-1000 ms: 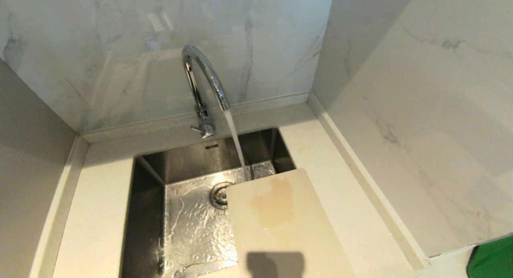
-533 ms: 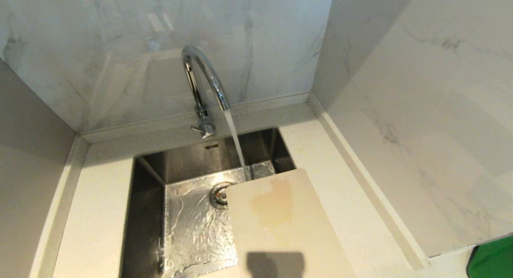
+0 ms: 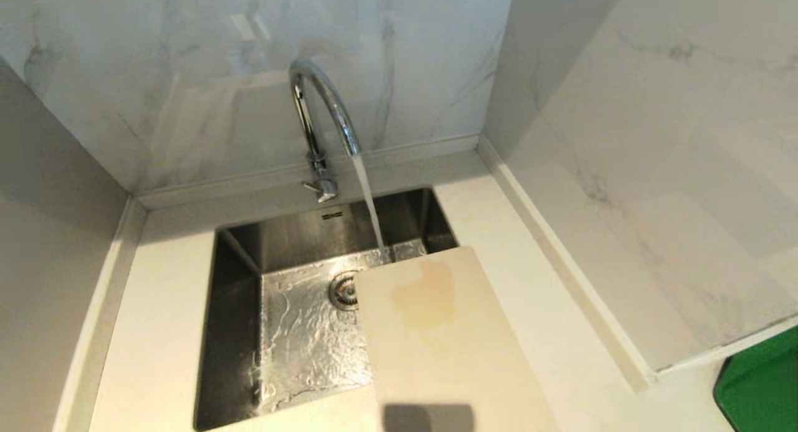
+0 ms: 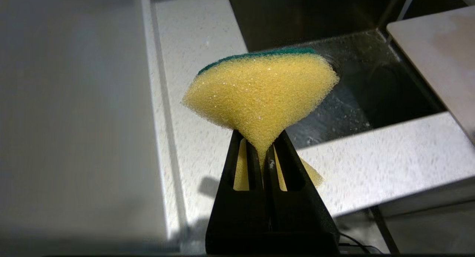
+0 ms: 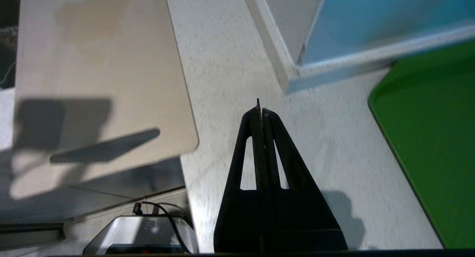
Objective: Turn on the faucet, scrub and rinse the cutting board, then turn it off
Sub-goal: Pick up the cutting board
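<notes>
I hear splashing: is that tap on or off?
On. A steady stream runs from the faucet spout into the sink, just past the cutting board's far edge.

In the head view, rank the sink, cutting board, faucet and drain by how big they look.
1. sink
2. cutting board, though cropped and nearer the camera, so it could rival the sink
3. faucet
4. drain

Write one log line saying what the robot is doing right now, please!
faucet: running into sink | cutting board: stained, over sink corner | left gripper: shut on sponge | right gripper: shut, empty
</notes>
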### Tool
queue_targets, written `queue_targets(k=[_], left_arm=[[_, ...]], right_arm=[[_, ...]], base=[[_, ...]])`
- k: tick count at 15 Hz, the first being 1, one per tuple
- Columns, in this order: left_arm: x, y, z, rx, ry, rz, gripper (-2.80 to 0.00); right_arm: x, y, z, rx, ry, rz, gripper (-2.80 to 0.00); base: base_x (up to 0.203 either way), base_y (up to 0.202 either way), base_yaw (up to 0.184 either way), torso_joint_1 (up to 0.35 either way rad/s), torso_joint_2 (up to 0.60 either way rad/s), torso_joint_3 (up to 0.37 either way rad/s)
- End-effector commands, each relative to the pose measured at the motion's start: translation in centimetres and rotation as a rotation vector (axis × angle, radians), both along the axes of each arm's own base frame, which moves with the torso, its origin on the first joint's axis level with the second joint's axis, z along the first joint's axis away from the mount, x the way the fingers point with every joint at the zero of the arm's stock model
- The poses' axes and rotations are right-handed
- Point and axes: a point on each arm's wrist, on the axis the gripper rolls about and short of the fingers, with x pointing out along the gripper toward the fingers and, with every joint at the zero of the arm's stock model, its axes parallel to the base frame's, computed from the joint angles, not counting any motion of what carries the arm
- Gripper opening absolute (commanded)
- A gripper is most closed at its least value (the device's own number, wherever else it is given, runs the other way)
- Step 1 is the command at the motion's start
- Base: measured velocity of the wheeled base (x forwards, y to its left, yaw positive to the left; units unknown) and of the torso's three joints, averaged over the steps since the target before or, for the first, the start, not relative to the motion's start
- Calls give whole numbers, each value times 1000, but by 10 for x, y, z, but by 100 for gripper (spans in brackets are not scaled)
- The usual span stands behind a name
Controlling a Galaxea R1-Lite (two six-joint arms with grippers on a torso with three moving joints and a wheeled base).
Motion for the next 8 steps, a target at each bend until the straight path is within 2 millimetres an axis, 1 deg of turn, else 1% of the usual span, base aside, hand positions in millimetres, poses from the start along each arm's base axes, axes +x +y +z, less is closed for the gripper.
queue_targets(k=[1,8], left_arm=[[0,0,0,0,2,-1,-280],[0,0,0,0,2,0,-280]], right_arm=[[0,0,0,-1,-1,0,-280],[0,0,0,-2,-1,1,-280]], base=[[-196,0,-2,-18,0,5],[-202,0,8,2,0,3]])
